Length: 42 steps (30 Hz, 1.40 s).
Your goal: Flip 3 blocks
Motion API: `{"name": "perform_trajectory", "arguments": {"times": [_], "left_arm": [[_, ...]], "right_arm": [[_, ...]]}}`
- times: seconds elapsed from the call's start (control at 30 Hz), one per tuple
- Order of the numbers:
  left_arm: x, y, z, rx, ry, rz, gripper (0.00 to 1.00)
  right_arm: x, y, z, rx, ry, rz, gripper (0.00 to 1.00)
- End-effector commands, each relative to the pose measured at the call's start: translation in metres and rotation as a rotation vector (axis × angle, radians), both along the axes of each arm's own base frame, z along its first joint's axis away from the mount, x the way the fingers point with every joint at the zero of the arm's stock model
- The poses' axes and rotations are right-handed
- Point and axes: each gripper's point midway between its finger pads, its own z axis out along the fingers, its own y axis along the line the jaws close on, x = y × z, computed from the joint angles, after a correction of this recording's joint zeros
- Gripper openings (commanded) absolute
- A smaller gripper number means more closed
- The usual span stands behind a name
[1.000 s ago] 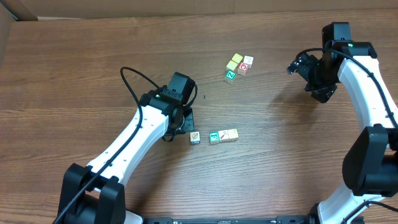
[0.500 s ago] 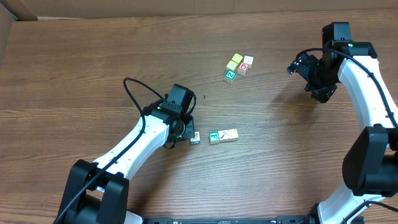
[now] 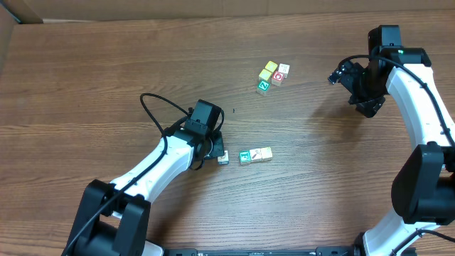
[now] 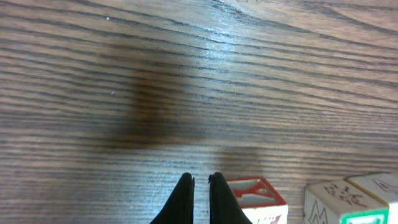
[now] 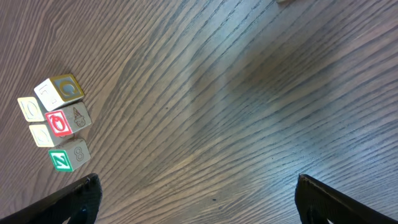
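Our left gripper [image 4: 200, 182] is pinched shut on nothing, with its tips low at the table just left of the white block [image 3: 222, 157] — touching or not, we cannot tell. To that block's right, in a short row, sit the teal block [image 3: 245, 156] and the pale yellow block [image 3: 264, 153]. We judge no flip clearly done and all three left. The right gripper [image 3: 341, 74] hangs wide open at far right — idle.
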Motion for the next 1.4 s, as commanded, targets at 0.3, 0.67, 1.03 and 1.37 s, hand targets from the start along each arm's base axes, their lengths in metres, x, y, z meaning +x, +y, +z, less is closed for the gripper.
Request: {"name": "perform_trajectory", "arguments": {"times": [0.3, 0.67, 1.03, 1.37], "left_arm": [[-0.018, -0.016, -0.027, -0.07, 0.123, -0.024, 0.04], [-0.021, -0.026, -0.026, -0.133, 0.149, -0.013, 0.04], [-0.032, -0.023, -0.027, -0.139, 0.211, 0.076, 0.04], [-0.035, -0.021, -0.025, -0.112, 0.224, 0.028, 0.04]], "right_arm": [[0.003, -0.002, 0.009, -0.009, -0.028, 0.002, 1.0], [0.003, -0.002, 0.009, -0.009, -0.028, 0.002, 1.0], [0.003, -0.002, 0.009, -0.009, -0.028, 0.002, 1.0], [0.003, -0.002, 0.009, -0.009, -0.028, 0.002, 1.0]]}}
